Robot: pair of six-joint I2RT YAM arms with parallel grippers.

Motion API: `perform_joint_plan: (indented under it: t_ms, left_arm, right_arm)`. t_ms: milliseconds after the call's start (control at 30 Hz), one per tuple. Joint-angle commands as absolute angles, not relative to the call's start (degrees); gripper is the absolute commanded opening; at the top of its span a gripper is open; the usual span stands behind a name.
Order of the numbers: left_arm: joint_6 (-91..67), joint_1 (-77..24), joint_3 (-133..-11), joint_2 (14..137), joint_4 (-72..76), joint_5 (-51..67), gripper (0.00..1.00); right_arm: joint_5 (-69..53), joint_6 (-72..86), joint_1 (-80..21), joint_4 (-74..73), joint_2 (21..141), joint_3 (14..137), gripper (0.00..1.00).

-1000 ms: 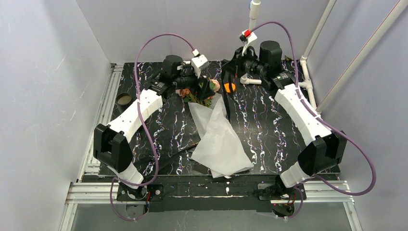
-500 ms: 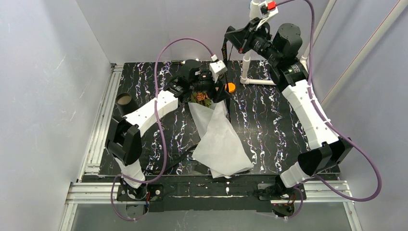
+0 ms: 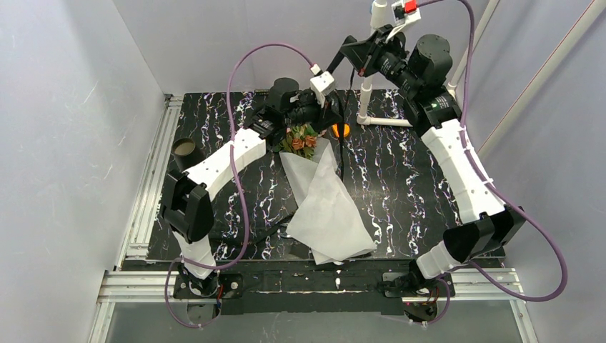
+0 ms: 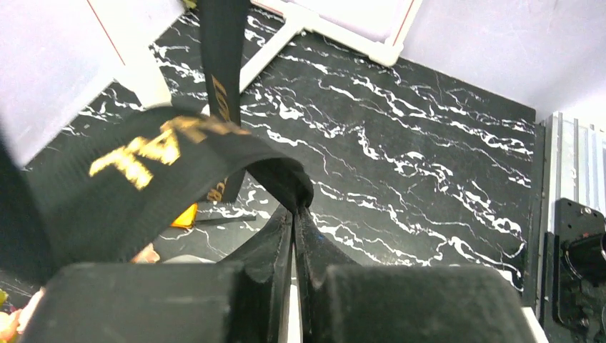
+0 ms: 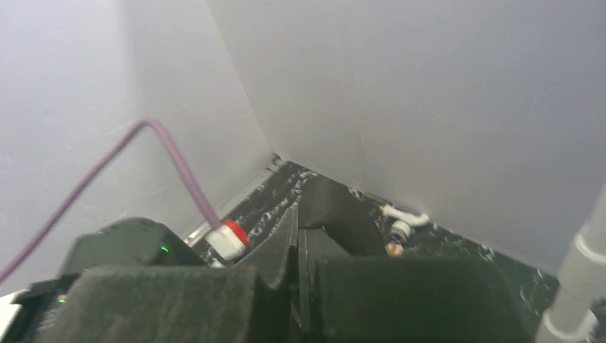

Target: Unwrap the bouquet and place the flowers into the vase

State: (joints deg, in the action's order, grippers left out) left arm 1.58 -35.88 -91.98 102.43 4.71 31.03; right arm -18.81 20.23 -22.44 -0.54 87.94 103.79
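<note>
Ribbon pinched, vase at left edge

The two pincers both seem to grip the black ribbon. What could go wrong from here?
1. The left pincer is shut on the ribbon right beside the flowers; a pull might drag them across the table instead of freeing them.
2. The right pincer holds the ribbon high, and it hangs close to the white pipe post, where it might catch.
3. The vase stands at the table's left edge beside the left arm, which might knock it.
</note>
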Motion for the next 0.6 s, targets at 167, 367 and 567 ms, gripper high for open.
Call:
perform_joint_plan:
  t_ms: [167, 367, 567]
  left_arm:
    - [0.7, -31.6, -105.9, 98.0, 0.8, 27.9, 0.00]
    - [4.4, -30.2, -121.1, 101.4, -6.6, 25.3, 0.00]
    - [6.4, -29.8, -135.0, 106.1, -12.6, 28.1, 0.00]
  right_arm:
    - [-16.8, 12.2, -17.8, -9.1, 80.2, 91.5, 0.04]
    - [-24.0, 6.9, -17.4, -10.4, 74.4, 77.7, 0.55]
    - [-28.8, -2.9, -17.4, -13.0, 69.4, 71.2, 0.90]
